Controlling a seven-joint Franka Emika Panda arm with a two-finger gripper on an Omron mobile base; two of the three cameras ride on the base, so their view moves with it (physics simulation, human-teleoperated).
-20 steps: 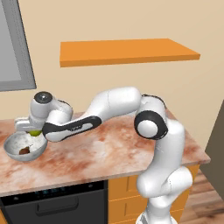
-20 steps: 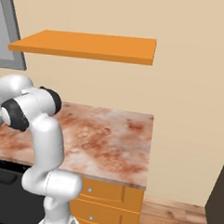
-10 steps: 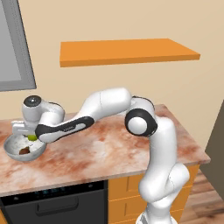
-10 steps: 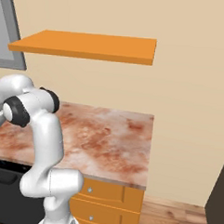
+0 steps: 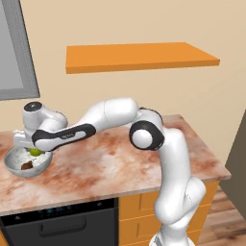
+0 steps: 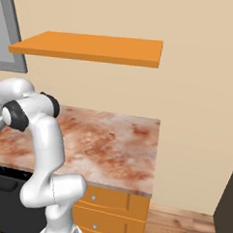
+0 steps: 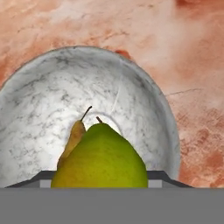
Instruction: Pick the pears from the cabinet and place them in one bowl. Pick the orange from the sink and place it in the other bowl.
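Yellow-green pear gripped by gripper, above marble bowl, brown pear inside.

Left base view: behind arm, looks forward-down over counter, wall shelf above. Right base view: same counter, same shelf, from other side. Hand view: close, straight down into speckled bowl.

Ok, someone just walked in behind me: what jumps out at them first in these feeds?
The yellow-green pear looms large at the bottom of the hand view, just over the marble bowl, with the brown pear behind it. In the left base view the white arm stretches across the counter to that bowl at its left end, under the plain orange shelf.
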